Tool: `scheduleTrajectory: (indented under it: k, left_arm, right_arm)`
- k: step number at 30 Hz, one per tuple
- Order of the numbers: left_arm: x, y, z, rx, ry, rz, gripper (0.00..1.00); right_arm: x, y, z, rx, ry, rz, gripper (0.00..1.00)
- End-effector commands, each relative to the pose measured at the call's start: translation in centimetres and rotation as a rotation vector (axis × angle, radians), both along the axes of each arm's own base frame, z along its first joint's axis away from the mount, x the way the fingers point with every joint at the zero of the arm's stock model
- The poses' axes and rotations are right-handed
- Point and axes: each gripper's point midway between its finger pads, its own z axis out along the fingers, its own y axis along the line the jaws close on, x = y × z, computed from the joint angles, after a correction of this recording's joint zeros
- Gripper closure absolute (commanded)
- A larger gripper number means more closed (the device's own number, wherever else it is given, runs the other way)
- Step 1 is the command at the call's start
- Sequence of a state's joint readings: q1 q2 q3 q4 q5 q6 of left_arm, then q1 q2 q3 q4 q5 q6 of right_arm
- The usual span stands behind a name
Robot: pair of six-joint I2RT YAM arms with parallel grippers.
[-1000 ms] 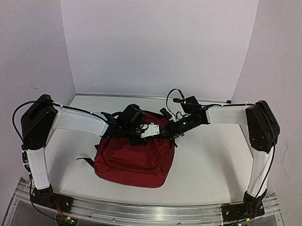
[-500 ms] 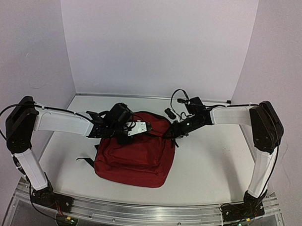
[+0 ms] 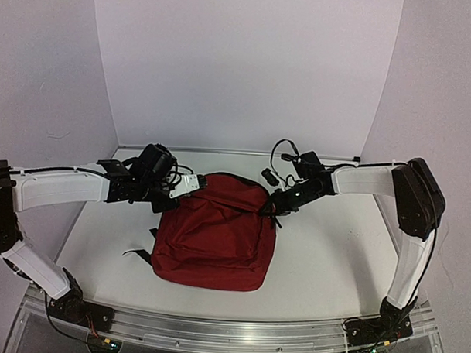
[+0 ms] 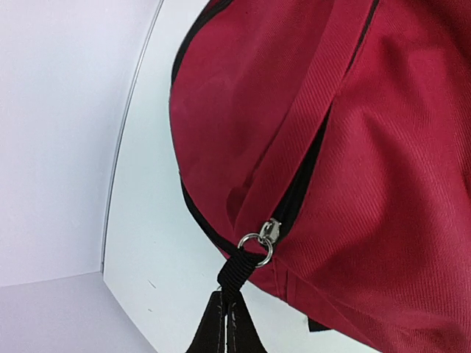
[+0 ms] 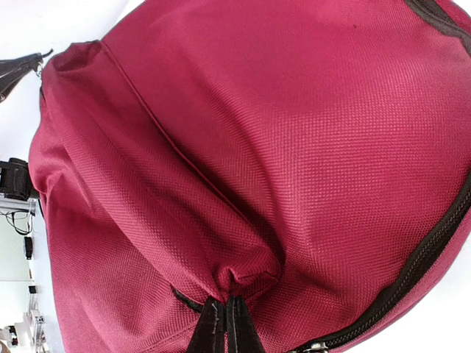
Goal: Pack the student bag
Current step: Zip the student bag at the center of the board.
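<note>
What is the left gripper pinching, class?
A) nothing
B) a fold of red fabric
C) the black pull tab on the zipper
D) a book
C: the left gripper is shut on the black pull tab hanging from the zipper slider of the student bag.

One student bag (image 3: 214, 241); one white table (image 3: 333, 257); no second bag or table in view. Two robot arms: one left arm (image 3: 61, 190), one right arm (image 3: 367, 179). Two grippers: one left gripper (image 4: 224, 331), one right gripper (image 5: 227, 331), two fingers on each. In the left wrist view, one metal zipper slider (image 4: 269, 229), one metal ring (image 4: 255, 243), one black webbing pull tab (image 4: 237, 273); in the right wrist view, one black zipper track (image 5: 434, 243). From above, one loose black strap (image 3: 136, 253); one aluminium rail (image 3: 230, 331); three pale walls: one back wall (image 3: 247, 68), one left wall (image 3: 38, 77), one right wall (image 3: 447, 91).
</note>
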State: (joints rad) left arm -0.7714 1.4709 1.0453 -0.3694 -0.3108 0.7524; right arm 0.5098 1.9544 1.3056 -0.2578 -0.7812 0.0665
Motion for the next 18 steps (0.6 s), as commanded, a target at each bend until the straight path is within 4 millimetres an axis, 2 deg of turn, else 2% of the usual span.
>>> scheduleTrajectory:
  k: [1,5,10,14,18]
  left_arm:
    - [-1.0,4.6,-0.5,0.092,0.040,0.116,1.00]
    - [-1.6,4.4,-1.8,0.081,0.104,0.124,1.00]
    - [-2.5,2.6,-3.3,0.033,0.253,0.135,1.00]
    - [-3.9,0.0,-4.4,0.023,0.302,0.102,1.00]
    - [-6.4,-5.0,-4.6,-0.068,0.354,0.009,1.00]
  right_arm:
    - [2.2,-3.1,0.5,-0.088,-0.062,-0.096,1.00]
    - [3.0,-3.4,1.3,-0.093,-0.090,-0.111,1.00]
    - [5.1,-3.2,2.5,-0.112,-0.149,-0.133,1.00]
    - [7.7,-2.7,3.6,-0.131,-0.210,-0.157,1.00]
    - [10.7,-1.3,5.4,-0.099,-0.245,-0.176,1.00]
